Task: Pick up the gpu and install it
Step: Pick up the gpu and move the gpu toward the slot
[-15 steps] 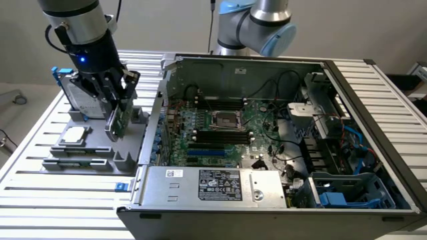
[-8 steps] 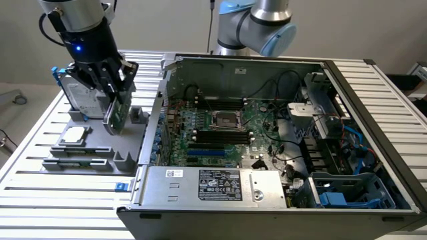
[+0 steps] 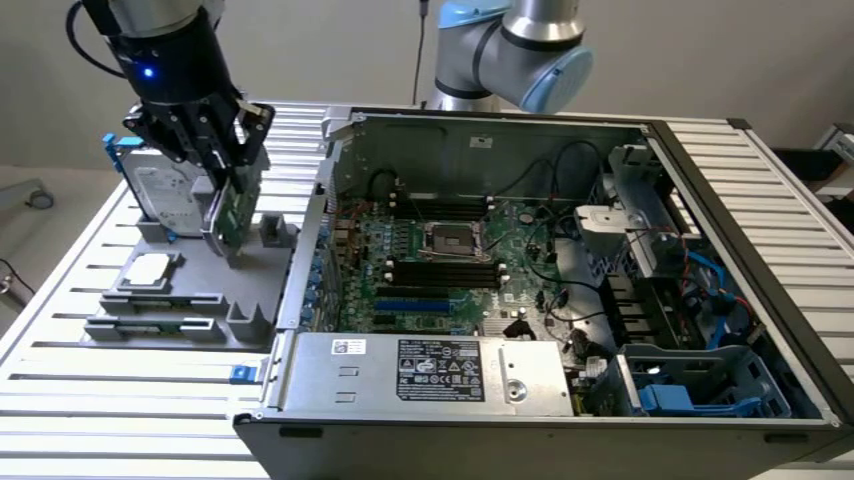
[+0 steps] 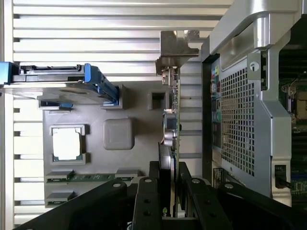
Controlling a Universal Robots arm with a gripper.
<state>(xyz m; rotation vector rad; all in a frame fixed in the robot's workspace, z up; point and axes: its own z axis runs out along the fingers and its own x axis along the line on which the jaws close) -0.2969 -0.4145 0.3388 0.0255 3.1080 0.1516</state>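
Note:
The gpu stands on edge above the grey holder tray at the exterior view's left, its green board facing the computer case. My gripper comes down from above with its black fingers on either side of the card. In the wrist view the gpu appears edge-on, its silver bracket at the far end, and my gripper is shut on its near end. Whether the card's lower edge still touches the tray is unclear.
The open computer case lies to the exterior view's right of the tray, motherboard exposed with blue slots. On the tray sit a hard drive in a blue frame, a processor and memory sticks. The case wall stands close beside the card.

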